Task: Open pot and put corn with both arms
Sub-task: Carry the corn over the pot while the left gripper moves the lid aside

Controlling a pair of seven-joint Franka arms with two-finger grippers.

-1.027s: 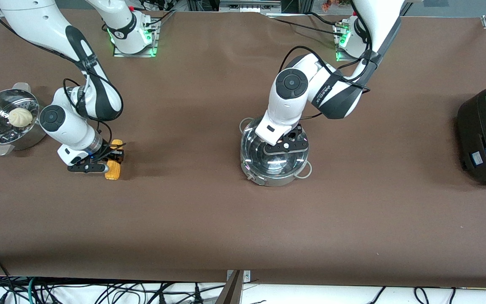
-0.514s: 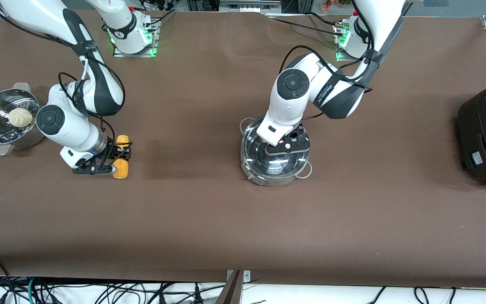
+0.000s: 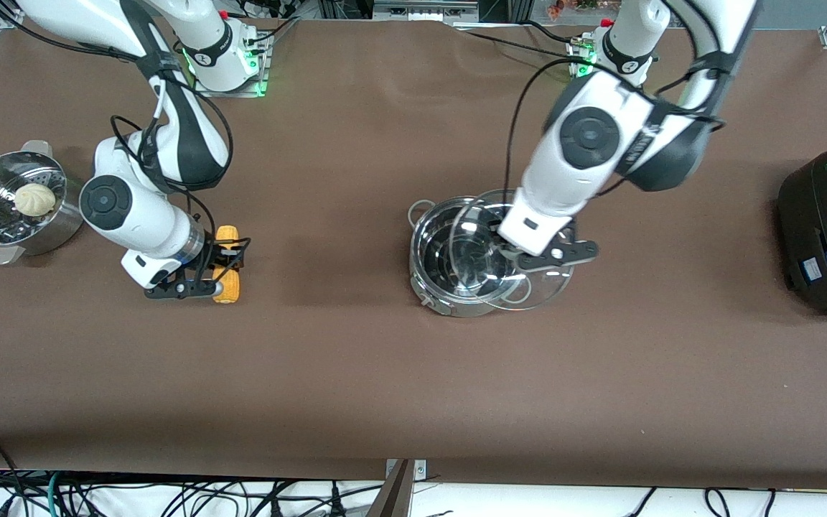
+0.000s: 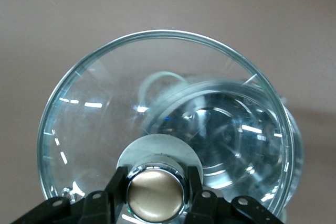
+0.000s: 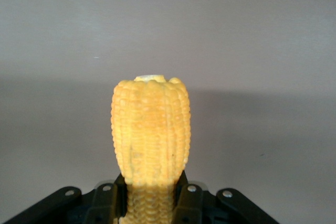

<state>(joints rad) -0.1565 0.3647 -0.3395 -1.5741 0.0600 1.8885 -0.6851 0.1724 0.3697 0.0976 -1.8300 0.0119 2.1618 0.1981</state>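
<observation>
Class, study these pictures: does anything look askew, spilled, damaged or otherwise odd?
Only the lid: the left pincer holds it by its knob, lifted and only half over the pot. The right pincer grips the corn. Nothing is spilled or damaged.

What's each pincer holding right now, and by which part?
Left pincer grips the glass lid by its tan knob, lifted partly off the pot. Right pincer clamps the corn near one end.

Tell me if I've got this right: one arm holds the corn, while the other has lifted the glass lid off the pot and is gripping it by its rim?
Not by its rim: the left gripper grips the glass lid by its knob, as the left wrist view shows. The rest is right.
</observation>
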